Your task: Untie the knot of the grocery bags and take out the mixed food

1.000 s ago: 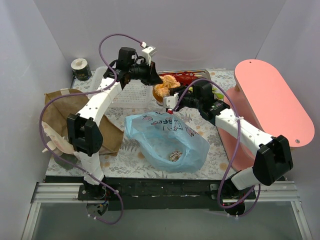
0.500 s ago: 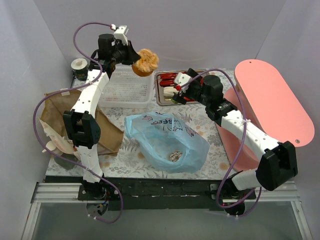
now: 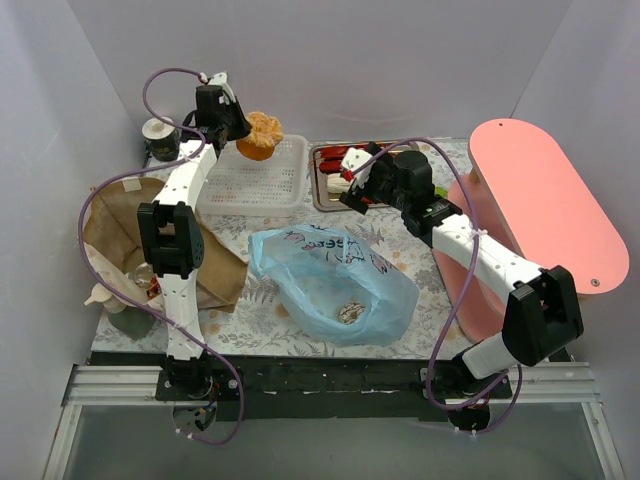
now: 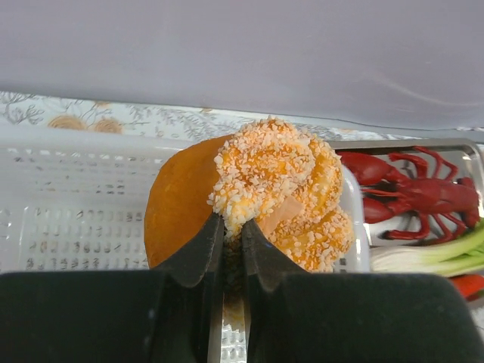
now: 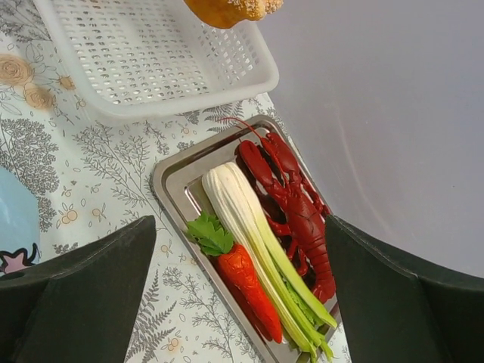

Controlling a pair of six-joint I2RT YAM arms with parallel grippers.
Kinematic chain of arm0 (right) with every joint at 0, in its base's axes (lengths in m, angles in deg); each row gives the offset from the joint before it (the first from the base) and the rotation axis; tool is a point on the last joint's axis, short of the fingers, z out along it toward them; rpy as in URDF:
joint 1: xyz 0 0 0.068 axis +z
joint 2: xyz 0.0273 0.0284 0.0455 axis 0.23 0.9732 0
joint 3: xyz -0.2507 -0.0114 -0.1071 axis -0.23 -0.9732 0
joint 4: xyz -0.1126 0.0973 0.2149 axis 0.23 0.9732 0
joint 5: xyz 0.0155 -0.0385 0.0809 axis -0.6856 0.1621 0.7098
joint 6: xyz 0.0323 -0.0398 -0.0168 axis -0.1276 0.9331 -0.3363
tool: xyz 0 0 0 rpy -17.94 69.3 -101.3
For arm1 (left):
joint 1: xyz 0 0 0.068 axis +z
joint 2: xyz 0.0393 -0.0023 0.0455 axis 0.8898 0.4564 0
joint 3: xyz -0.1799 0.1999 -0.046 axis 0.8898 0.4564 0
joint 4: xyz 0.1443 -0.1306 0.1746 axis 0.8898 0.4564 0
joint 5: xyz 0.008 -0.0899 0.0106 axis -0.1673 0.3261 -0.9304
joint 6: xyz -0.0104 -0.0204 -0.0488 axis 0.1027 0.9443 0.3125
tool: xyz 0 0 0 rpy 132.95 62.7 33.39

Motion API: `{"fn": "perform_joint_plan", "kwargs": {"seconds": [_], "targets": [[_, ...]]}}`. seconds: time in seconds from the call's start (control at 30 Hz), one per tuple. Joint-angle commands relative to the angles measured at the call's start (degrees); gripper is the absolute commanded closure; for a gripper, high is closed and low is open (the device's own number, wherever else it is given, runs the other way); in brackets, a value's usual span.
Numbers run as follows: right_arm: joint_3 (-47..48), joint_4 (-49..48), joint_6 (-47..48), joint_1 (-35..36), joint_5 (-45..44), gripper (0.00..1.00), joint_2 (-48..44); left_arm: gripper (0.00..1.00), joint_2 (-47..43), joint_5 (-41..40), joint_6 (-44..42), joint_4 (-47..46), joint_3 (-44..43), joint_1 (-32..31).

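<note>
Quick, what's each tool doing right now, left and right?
Left tool: closed, holding the orange cupcake piece.
Right tool: open, holding nothing.

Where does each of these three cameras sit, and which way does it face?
Top external: above and behind the arms, looking down on the table; both arms show.
Left wrist: on the left arm, looking past the left gripper at the cupcake it holds, the white basket beyond.
Right wrist: on the right arm, looking down through the open right gripper at the metal tray.
Both wrist views share the lobster.
</note>
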Motion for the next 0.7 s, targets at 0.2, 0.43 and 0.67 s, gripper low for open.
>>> {"fn": "perform_joint_plan", "kwargs": {"seconds": [0.2, 0.43, 0.67], "targets": [[6.3, 1.4, 0.1, -0.3, 0.8, 0.02, 4.2, 1.0, -0.3, -6.1, 3.7, 0.2, 1.7, 3.5], [8.7, 1.7, 0.1, -0.4, 1.0, 0.02, 6.9, 1.0, -2.9, -6.4, 6.0, 1.3, 7.8, 6.0], [10.5, 1.6, 0.9, -0.4, 0.4, 0.02, 8.7, 1.0, -0.8, -5.7, 7.8, 2.1, 6.8, 8.9]]}}
